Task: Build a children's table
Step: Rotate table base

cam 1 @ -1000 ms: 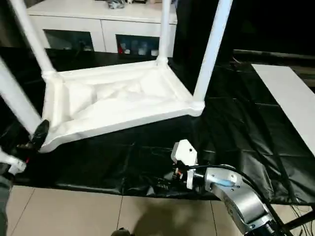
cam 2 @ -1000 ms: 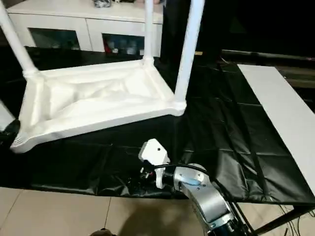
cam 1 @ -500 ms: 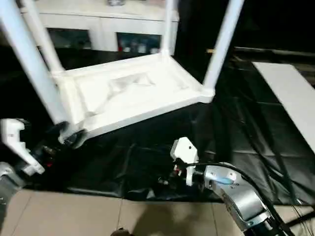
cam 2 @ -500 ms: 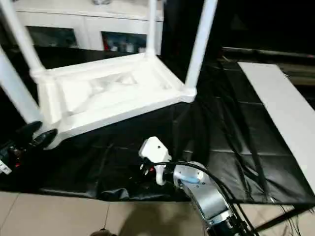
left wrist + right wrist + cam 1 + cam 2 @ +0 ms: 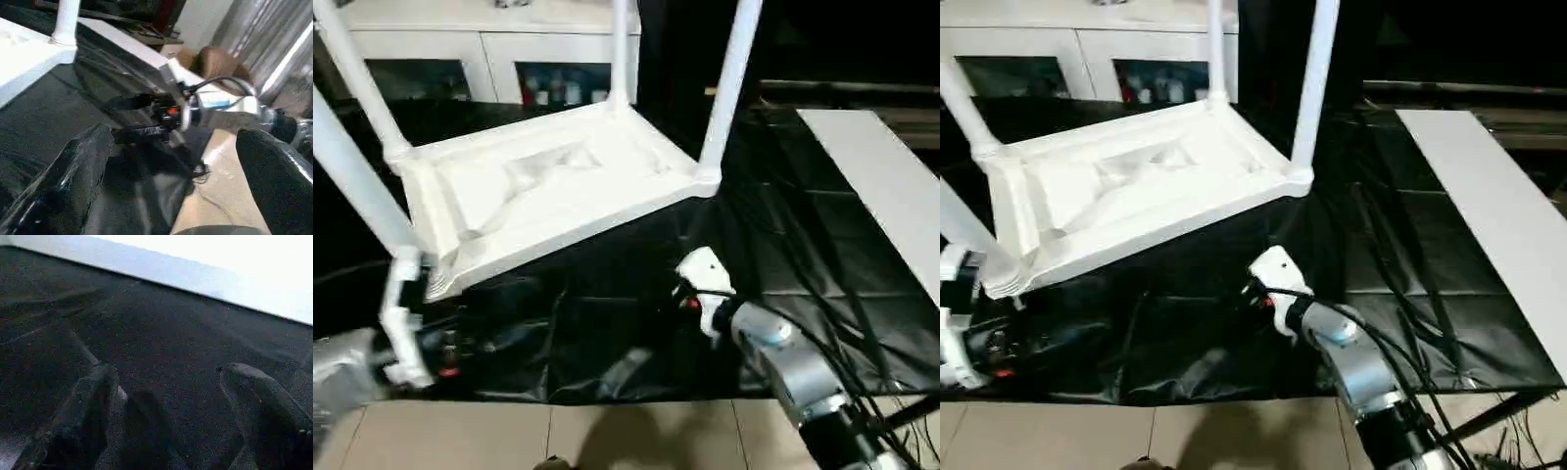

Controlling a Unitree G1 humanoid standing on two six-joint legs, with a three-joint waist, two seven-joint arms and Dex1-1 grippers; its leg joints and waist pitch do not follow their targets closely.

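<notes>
Children's table (image 5: 548, 191) lies upside down on the black sheet (image 5: 783, 245), ribbed underside up. Four white tube legs stand up from the corner sockets: one at the near-right corner (image 5: 729, 88), one at the far right (image 5: 620, 49), one at the far left (image 5: 357, 83), one at the near-left corner (image 5: 357, 181). The tabletop's long axis runs from near left to far right, skewed against the sheet's front edge.

Left pincer (image 5: 161, 166) is wide open and holds nothing, raised in front of the near-left corner; contact with the table hard to judge. Right pincer (image 5: 171, 406) is also spread and empty, over bare black sheet just in front of the tabletop's long near edge.

Flat white board (image 5: 881, 186) lies at right, well apart. White cabinet with glass doors (image 5: 499, 59) stands behind.
</notes>
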